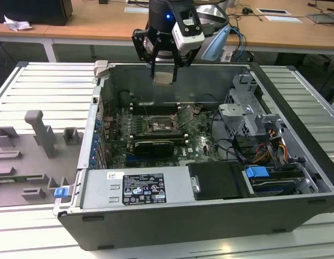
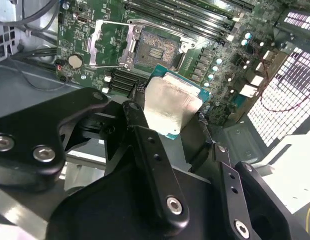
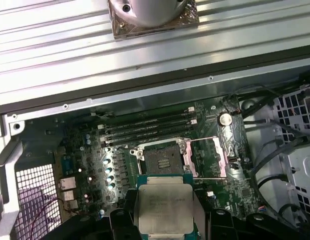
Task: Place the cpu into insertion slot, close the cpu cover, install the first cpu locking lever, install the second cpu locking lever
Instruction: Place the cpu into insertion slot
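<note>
Exterior view: black two-fingered claw (image 1: 165, 74) clenched on the cpu, a small flat square chip with a pale silver metal top (image 1: 164, 79). The chip hangs high above the open dark-grey computer case (image 1: 296, 135), well clear of the green motherboard (image 1: 196, 141), roughly over the insertion slot.

Both wrist views: chip gripped by its edges, metal top toward the cameras, slightly tilted in the second wrist view.

Below it, the square insertion slot (image 3: 164, 161) lies bare, contact field exposed. The cpu cover, a thin silver-grey frame plate with a square window (image 3: 211, 157), is swung open just beside the slot. Long memory slots (image 3: 149, 125) run along the slot's other side. The case sits on a ribbed metal counter (image 1: 42, 86).

Step in hand, by judgement: placing not yet done. To do it well:
- keep the chip level
- square its edges to the slot
- match the corner keying
- lower straight, no sliding, no pressing
- stay clear of the raised cover.
</note>
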`<action>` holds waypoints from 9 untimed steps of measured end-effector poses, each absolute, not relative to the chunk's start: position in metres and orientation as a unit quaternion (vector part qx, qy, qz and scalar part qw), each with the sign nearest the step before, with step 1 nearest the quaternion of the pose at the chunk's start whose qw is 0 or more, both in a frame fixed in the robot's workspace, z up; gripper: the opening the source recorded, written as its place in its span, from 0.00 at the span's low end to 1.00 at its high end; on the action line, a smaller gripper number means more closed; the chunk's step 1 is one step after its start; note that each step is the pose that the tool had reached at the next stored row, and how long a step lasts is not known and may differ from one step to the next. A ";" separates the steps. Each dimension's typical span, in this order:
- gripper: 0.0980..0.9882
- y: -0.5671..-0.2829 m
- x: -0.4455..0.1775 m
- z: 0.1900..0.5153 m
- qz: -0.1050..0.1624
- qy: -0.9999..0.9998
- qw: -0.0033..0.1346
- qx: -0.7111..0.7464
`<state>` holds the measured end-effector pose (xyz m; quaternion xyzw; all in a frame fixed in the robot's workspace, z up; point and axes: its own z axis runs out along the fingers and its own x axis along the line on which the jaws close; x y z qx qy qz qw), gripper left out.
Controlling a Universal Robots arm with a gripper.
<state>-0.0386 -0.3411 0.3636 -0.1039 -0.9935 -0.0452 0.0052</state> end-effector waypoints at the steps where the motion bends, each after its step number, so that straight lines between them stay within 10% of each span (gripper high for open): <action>1: 0.48 -0.341 -0.039 0.363 -0.045 -0.993 0.005 -0.110; 9: 0.48 -0.341 -0.039 0.360 -0.045 -0.991 0.004 -0.128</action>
